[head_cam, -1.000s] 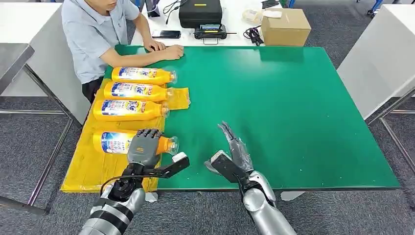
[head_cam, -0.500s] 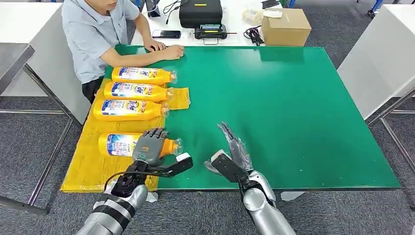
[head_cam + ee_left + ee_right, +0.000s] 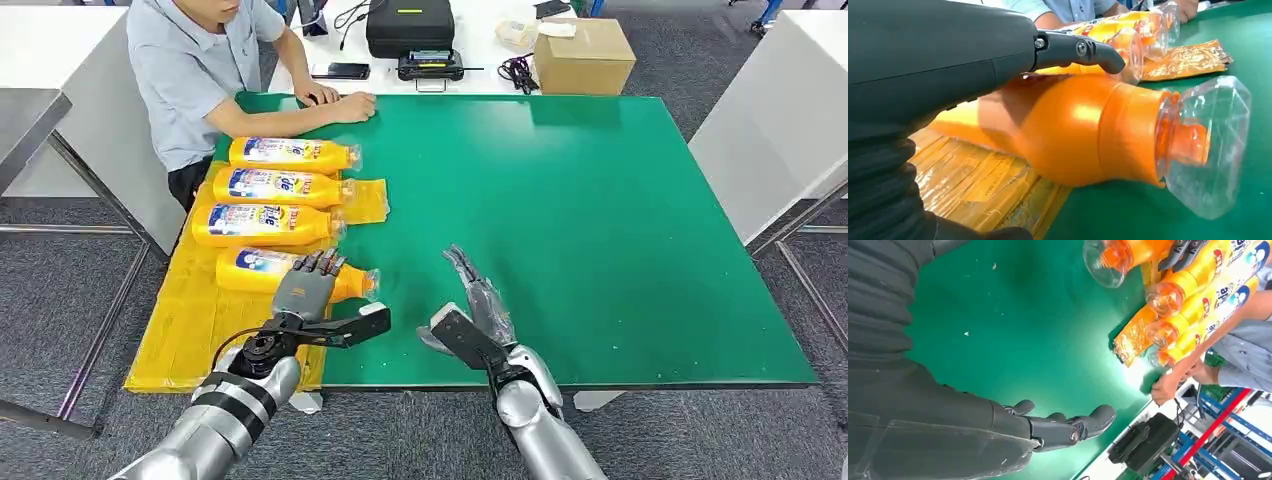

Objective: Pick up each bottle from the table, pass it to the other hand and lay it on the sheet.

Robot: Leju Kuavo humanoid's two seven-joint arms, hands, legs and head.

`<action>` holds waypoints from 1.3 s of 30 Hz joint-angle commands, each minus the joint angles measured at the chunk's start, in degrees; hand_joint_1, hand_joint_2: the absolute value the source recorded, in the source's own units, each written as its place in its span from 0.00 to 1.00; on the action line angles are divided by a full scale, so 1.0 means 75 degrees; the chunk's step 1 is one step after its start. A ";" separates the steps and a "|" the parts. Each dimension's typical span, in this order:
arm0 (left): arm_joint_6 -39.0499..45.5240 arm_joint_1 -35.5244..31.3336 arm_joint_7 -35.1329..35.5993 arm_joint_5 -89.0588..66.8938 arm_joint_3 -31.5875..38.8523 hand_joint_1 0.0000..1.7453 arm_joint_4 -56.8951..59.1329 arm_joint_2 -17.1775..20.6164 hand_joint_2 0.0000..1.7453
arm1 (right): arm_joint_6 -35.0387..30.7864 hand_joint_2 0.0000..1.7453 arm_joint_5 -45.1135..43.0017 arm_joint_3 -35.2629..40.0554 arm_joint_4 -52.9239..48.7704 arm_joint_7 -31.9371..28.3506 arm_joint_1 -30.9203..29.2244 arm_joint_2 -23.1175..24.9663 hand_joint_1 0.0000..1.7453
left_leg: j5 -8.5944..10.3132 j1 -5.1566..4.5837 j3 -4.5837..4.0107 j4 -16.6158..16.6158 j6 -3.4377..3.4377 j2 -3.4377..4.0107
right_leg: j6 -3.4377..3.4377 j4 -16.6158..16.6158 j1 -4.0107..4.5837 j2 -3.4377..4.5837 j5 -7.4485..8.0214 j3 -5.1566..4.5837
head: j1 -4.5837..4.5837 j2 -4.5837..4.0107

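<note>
Left hand [image 3: 305, 290]: open over fourth bottle [image 3: 262, 271], which lies across yellow sheet [image 3: 180, 335] beside three others.
Right hand [image 3: 478, 312]: empty, fingers extended above worktop [image 3: 600, 220].
Advice: settle bottle parallel to neighbours, then lift fingers clear without rolling it.

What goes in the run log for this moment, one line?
left hand: open over fourth bottle on yellow sheet | right hand: open, empty, above green table | three bottles lying on sheet
</note>
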 commanded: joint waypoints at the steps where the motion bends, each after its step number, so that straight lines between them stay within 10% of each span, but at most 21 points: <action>1: -0.0091 -0.0348 0.0002 0.0008 -0.0182 0.00 0.0882 0.0104 1.00 | 0.0025 1.00 -0.0003 -0.0186 0.0440 0.0025 -0.0314 0.0021 0.00 | -0.0008 0.0011 0.0029 -0.0002 -0.0016 0.0015 | -0.0020 -0.0006 0.0012 0.0010 -0.0003 0.0027 | 0.0000 0.0000; 22: 0.0073 -0.0037 -0.0264 0.0162 -0.0592 0.00 0.0148 0.0084 1.00 | -0.0108 1.00 0.0111 -0.0357 0.0445 -0.0024 -0.0137 -0.0033 0.00 | -0.0008 0.0010 0.0052 -0.0001 -0.0016 0.0011 | -0.0020 -0.0005 0.0011 0.0006 -0.0004 0.0053 | 0.0000 0.0000; 39: 0.2344 0.3538 -0.2225 0.1752 -0.0881 0.00 -0.5183 0.0423 1.00 | -0.0094 1.00 -0.0802 -0.0935 -0.1625 -0.0229 0.1622 -0.0168 0.00 | -0.0033 0.0004 0.0003 0.0001 -0.0023 0.0011 | -0.0022 -0.0001 0.0006 0.0005 -0.0024 -0.0006 | 0.0000 0.0000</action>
